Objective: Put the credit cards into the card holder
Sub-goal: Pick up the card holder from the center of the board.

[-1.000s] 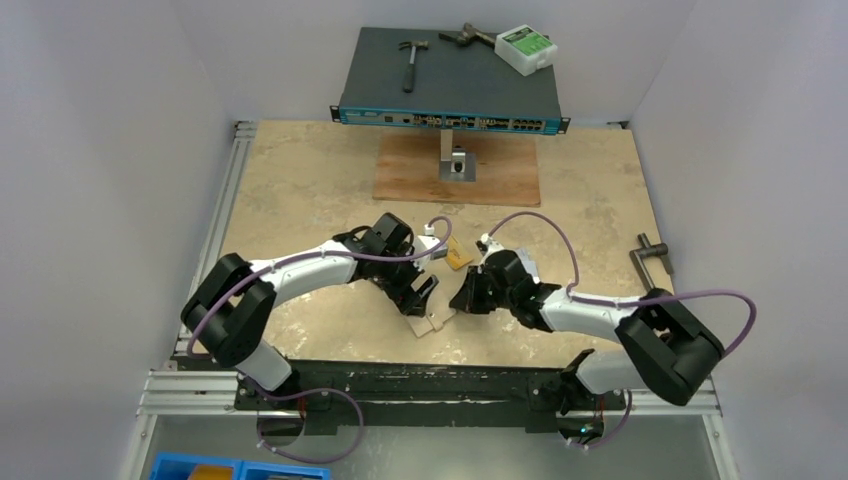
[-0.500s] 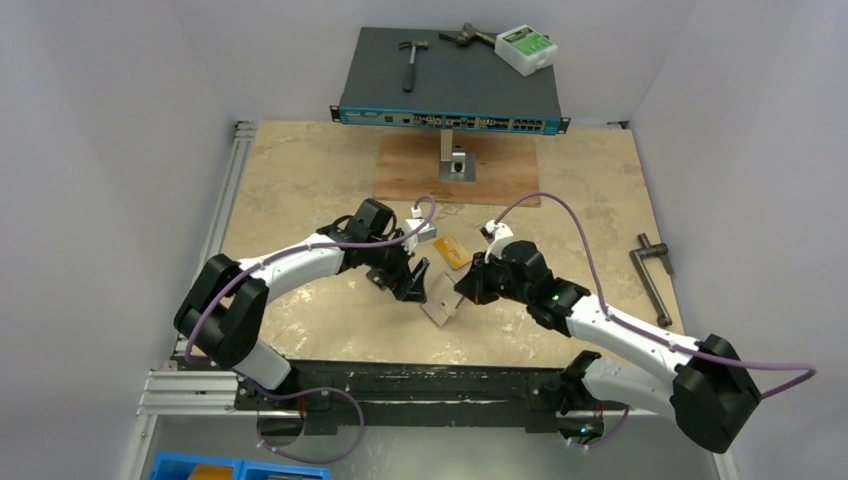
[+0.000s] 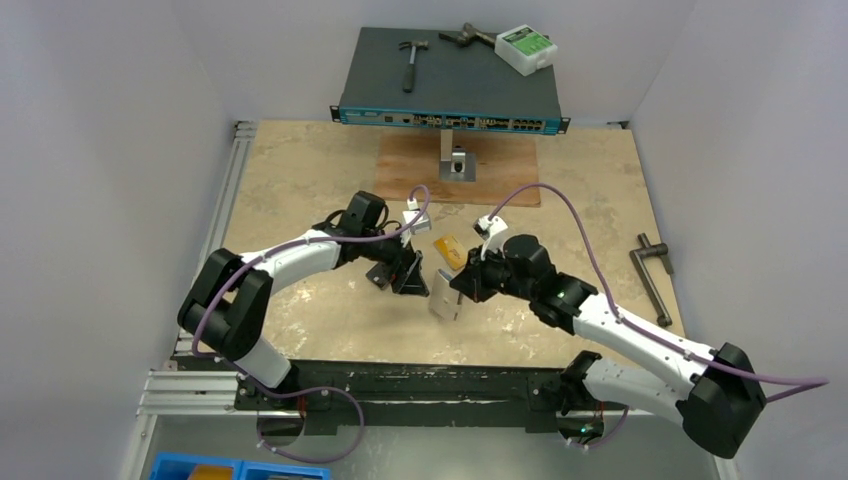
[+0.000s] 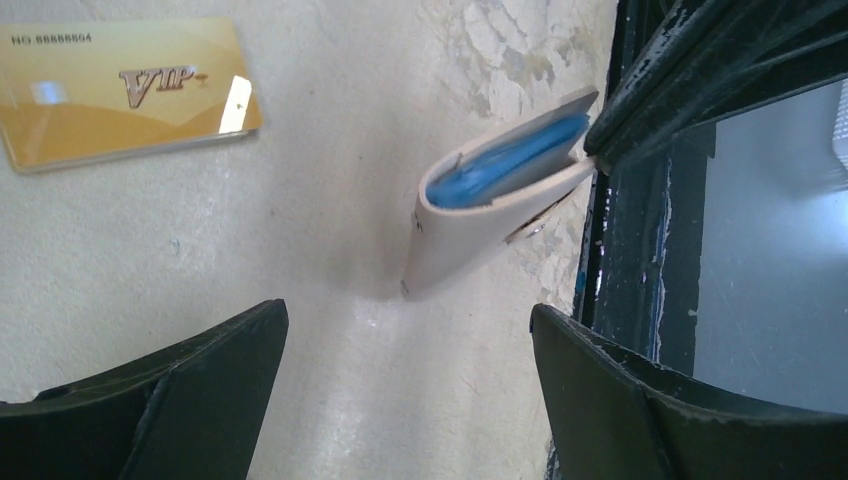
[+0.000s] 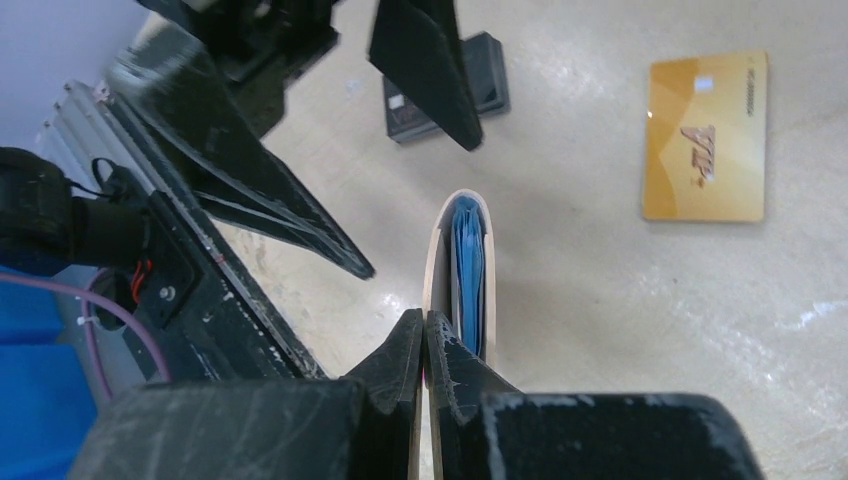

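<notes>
Top external view: the left gripper is shown with jaws spread and empty. Just beside it, the card holder is held on edge, one flap pinched by the closed right gripper. Behind them, the orange-yellow card is laid flat on the table.

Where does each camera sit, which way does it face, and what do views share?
Top external: above, behind the bases, looking down at the table; left arm and right arm show.
Left wrist: on the left arm, looking past open left fingers at the card holder and gold card.
Right wrist: on the right arm, looking along right fingers shut on the card holder.
Both wrist views share card holder and gold card.
</notes>
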{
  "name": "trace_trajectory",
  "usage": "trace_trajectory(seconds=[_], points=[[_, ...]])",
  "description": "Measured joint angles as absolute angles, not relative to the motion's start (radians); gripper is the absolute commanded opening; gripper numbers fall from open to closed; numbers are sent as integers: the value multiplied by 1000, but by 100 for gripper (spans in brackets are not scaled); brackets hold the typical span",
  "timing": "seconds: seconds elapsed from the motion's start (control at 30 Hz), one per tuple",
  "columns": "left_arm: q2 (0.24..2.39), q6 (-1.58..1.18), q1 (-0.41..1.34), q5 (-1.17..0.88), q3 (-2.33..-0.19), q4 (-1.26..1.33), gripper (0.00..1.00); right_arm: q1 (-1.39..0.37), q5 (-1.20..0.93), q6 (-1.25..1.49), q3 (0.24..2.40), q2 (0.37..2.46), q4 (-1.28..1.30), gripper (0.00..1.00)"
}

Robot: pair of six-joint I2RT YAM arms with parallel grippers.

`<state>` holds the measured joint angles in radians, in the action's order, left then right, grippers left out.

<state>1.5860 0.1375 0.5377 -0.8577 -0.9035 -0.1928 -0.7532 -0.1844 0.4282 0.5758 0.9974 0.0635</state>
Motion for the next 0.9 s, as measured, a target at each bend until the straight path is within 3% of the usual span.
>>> trace_trajectory(seconds=[0.3, 0.43, 0.63, 0.77, 0.9], points=[[1586, 278, 535, -910, -901, -136, 89, -795, -216, 366, 711, 1032, 129, 0], [1586, 326, 517, -1001, -897, -132, 73, -821, -227, 345, 755, 1060, 157, 0], [1592, 510, 500, -1167, -939, -326, 37, -833, -220, 315, 782, 1096, 170, 0], [1613, 693, 498, -1234, -1022, -535, 2, -833, -208, 304, 786, 1116, 167, 0], [1629, 811, 495, -1255, -1066, -668, 0, -834, -196, 301, 796, 1129, 162, 0]])
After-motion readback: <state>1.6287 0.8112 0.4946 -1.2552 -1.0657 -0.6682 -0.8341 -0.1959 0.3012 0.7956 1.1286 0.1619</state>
